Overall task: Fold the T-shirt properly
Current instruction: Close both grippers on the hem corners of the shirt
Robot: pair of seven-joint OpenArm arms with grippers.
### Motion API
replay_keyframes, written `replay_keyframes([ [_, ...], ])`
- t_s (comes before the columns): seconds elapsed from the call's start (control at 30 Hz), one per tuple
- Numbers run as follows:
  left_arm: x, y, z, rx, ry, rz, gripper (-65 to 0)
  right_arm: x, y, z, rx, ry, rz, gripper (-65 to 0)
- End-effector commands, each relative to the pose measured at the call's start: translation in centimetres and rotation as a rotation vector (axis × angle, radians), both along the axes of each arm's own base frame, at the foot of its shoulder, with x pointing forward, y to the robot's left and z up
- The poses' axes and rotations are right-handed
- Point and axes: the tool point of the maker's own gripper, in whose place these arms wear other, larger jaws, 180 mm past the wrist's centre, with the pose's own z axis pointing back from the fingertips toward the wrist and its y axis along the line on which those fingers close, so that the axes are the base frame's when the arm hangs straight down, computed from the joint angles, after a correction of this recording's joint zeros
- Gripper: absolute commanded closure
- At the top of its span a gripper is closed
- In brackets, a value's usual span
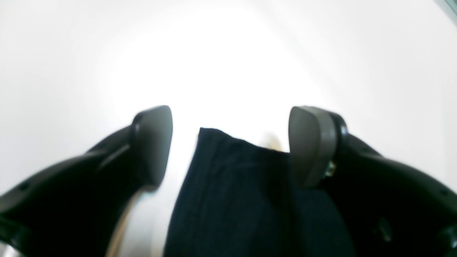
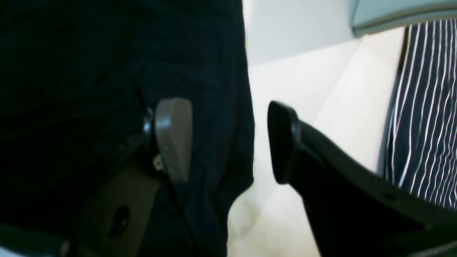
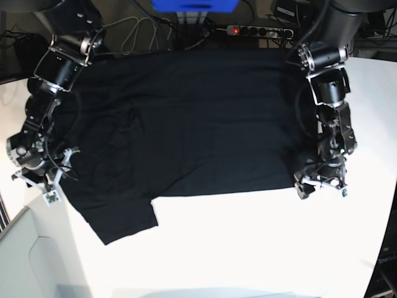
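The black T-shirt (image 3: 186, 118) lies spread on the white table (image 3: 248, 248), plain black side up, with one sleeve (image 3: 121, 220) pointing to the front right. No graphic shows. My left gripper (image 3: 317, 185) is at the shirt's front left corner. In the left wrist view it (image 1: 230, 146) is open with a corner of the shirt (image 1: 232, 200) between the fingers. My right gripper (image 3: 40, 183) is at the shirt's right edge. In the right wrist view it (image 2: 228, 141) is open and straddles the shirt's edge (image 2: 107, 71).
A power strip (image 3: 257, 30) and cables lie behind the table, next to a blue object (image 3: 195, 5). A dark striped cloth (image 2: 421, 125) hangs at the right of the right wrist view. Bare white table extends in front of the shirt.
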Motion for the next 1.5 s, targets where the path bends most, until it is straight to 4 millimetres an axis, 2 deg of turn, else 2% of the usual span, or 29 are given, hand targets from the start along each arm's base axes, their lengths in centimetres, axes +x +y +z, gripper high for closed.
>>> replay_keyframes([
  [0.0,0.2,0.2,0.3,0.003,0.013,-0.009,-48.1,1.1,-0.5,1.9,-0.015,-0.053,0.011,-32.1],
  [0.23,-2.0,-0.2,-1.7,0.001,0.058,-0.017,-46.5,1.2,-0.3,1.9,-0.012,-0.057,0.014,-32.1],
  [0.27,-2.3,-0.3,-2.1,-0.001,0.066,-0.017,-44.0,1.3,-0.2,2.0,-0.009,-0.066,0.018,-32.1],
  [0.47,-2.7,-0.2,-2.5,-0.003,0.076,-0.012,-18.1,1.8,0.2,2.2,0.005,-0.098,0.033,-32.1],
  [0.57,-2.7,-0.2,-2.5,0.002,0.078,-0.015,-8.9,1.8,0.2,2.2,0.005,-0.098,0.033,-32.1],
  [0.63,-2.7,-0.2,-2.6,0.000,0.078,-0.014,-2.7,1.8,0.4,1.6,0.019,-0.082,0.034,-32.1],
  [0.67,-2.7,-0.3,-2.6,-0.001,0.079,-0.012,0.0,2.3,0.6,1.6,0.032,-0.089,0.037,-32.1],
  [0.77,-2.6,-0.2,-2.5,0.001,0.077,-0.011,0.0,3.1,1.1,0.0,0.092,-0.063,0.043,-32.1],
  [0.87,-2.5,-0.3,-2.3,0.003,0.075,-0.013,0.0,5.0,1.9,-0.8,0.168,-0.069,0.052,-32.2],
  [1.13,-2.6,-0.2,-2.3,0.005,0.075,-0.013,0.0,10.5,4.6,-0.7,0.390,-0.154,0.092,-39.8],
  [1.23,-2.6,-0.2,-2.4,0.005,0.078,-0.014,0.0,11.7,3.7,-0.9,0.428,-0.226,0.013,-39.9],
  [1.33,-2.7,-0.2,-2.4,0.004,0.079,-0.014,0.0,12.3,0.4,-0.7,0.407,-0.328,-0.117,-40.1],
  [1.47,-2.7,-0.2,-2.4,0.004,0.079,-0.014,0.0,12.4,-1.6,-1.2,0.394,-0.391,-0.199,-40.1],
])
